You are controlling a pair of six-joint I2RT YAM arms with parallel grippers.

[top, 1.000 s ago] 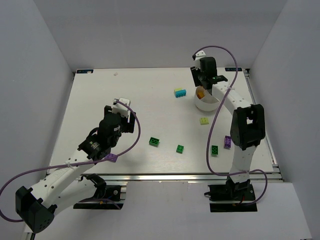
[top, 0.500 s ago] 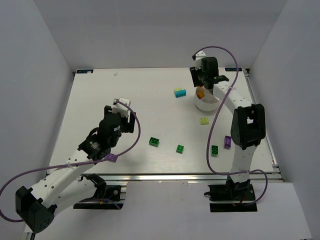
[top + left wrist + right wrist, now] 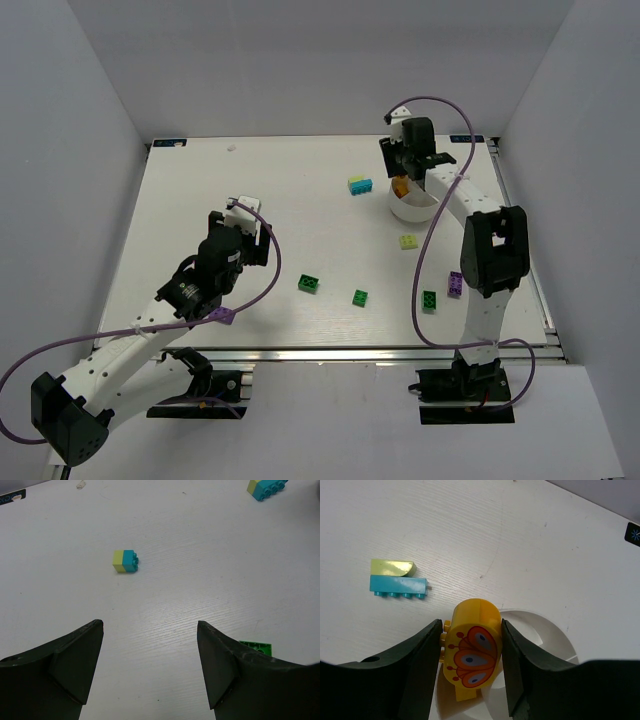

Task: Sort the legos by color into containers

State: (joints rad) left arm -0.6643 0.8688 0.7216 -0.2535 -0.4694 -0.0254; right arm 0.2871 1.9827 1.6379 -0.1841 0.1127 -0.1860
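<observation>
My right gripper is shut on a yellow lego printed with an orange butterfly, held over the near-left rim of the white bowl. In the top view that lego hangs above the bowl at the back right. A cyan and pale yellow-green stack lies left of the bowl. My left gripper stands open over bare table, with a small yellow-green and cyan brick ahead of it. Green legos lie near the front.
A pale yellow-green brick sits just in front of the bowl. A purple brick lies beside the right arm's upright link, and another purple one lies under the left arm. White walls enclose the table on three sides.
The right gripper has come down very slightly with the yellow lego still in it. The left arm has not moved.
</observation>
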